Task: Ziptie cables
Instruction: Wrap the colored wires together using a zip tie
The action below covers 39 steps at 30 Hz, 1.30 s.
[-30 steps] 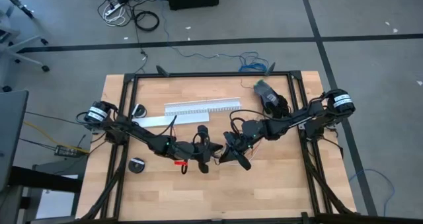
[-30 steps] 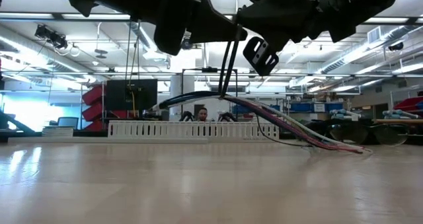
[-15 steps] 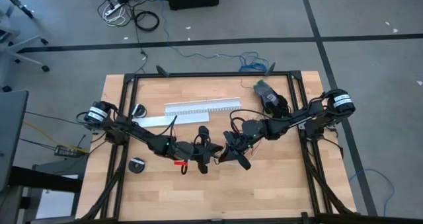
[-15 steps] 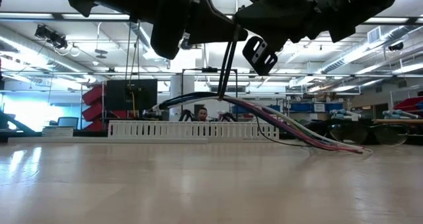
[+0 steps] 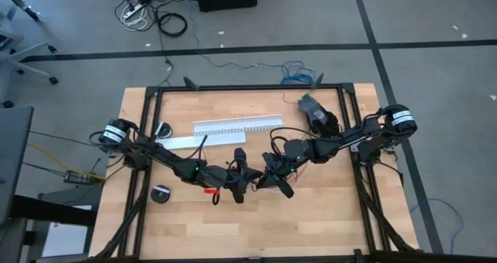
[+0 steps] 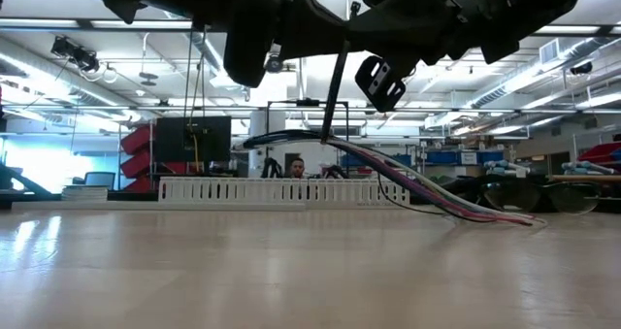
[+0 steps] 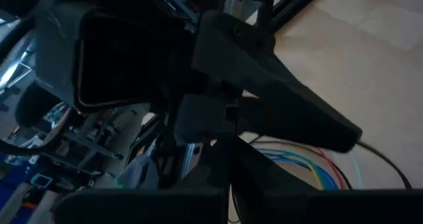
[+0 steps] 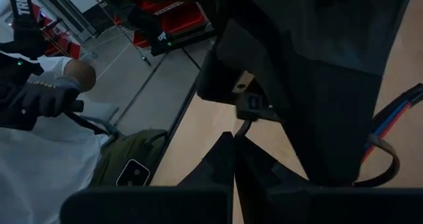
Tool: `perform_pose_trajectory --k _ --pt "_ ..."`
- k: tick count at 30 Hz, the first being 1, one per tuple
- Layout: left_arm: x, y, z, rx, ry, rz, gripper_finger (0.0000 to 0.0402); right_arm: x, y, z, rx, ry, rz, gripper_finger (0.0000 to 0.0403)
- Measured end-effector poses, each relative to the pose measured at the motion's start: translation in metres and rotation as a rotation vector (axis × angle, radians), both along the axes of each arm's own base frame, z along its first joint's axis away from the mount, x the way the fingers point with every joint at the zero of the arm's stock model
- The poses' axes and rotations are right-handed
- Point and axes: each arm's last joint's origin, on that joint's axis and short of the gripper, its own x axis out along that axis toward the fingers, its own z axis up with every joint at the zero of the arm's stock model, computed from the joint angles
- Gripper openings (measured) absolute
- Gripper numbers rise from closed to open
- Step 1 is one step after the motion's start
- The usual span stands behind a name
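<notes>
Meeting just in front of the one white slotted channel point(image 5: 237, 126), two dark arms crowd together over the middle of the wooden table point(image 5: 311, 216). The left gripper point(image 5: 239, 184) and the right gripper point(image 5: 268, 176) sit almost touching — both pairs of fingers are shut. One ziptie point(image 6: 334, 94) hangs as a thin black strip from between the two grippers, its lower end at the cables point(image 6: 427, 188). That single bunch is lifted clear of the tabletop in front of the channel, then slopes down to rest on the wood towards the channel's right end; grey, purple, blue and orange strands show, too tightly packed to count. One person point(image 8: 39, 118) shows beyond the table.
</notes>
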Motion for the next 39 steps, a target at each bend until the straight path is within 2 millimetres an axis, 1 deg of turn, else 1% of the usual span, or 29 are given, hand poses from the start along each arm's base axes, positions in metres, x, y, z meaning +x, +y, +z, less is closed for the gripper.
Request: perform_pose_trajectory --k 24,39 --pt "-0.0007 0.0003 -0.0026 0.014 0.028 0.004 0.0000 -0.0001 -0.0002 -0.0004 0.005 0.006 -0.002 0.0000" --pt "-0.0018 0.0003 -0.0062 0.022 0.067 -0.001 0.0000 0.0009 -0.0060 -0.0004 0.005 0.007 -0.016 0.0000"
